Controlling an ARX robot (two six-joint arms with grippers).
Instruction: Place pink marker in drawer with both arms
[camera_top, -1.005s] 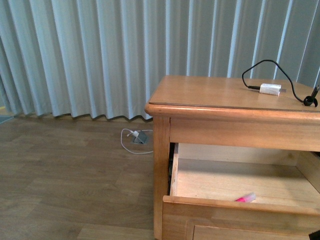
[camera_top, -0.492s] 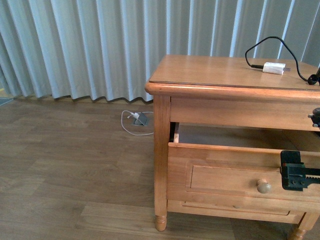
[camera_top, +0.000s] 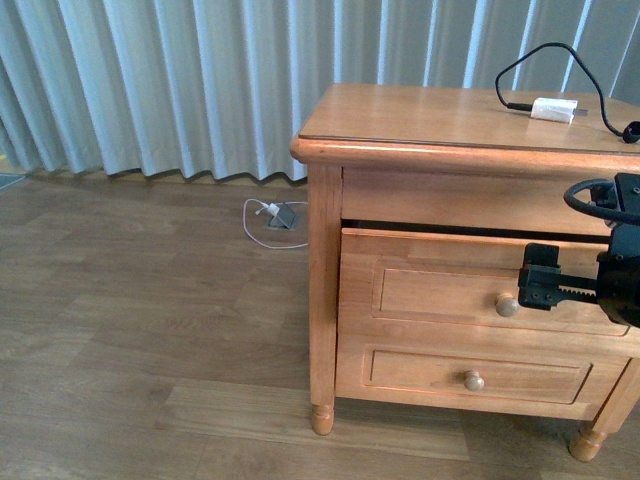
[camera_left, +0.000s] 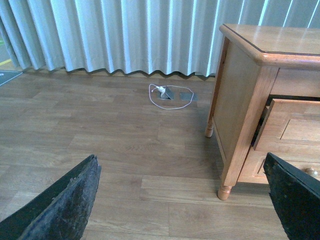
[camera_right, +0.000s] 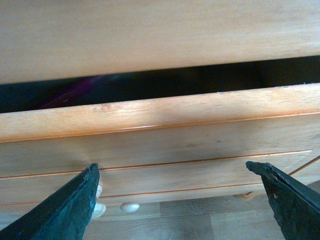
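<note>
Evidently the right gripper (camera_top: 528, 285) hovers close to the drawer (camera_top: 440, 290) front, just beside its knob (camera_top: 507, 305). Its jaws are spread wide and hold nothing, which suits pressing the panel rather than grasping. 1 narrow gap shows along the drawer's top, and the pink marker (camera_right: 70, 93) glows dimly inside. The left gripper (camera_left: 180, 162), likewise spread and empty, hangs over the floor (camera_left: 100, 130), seemingly out of the way.
</note>
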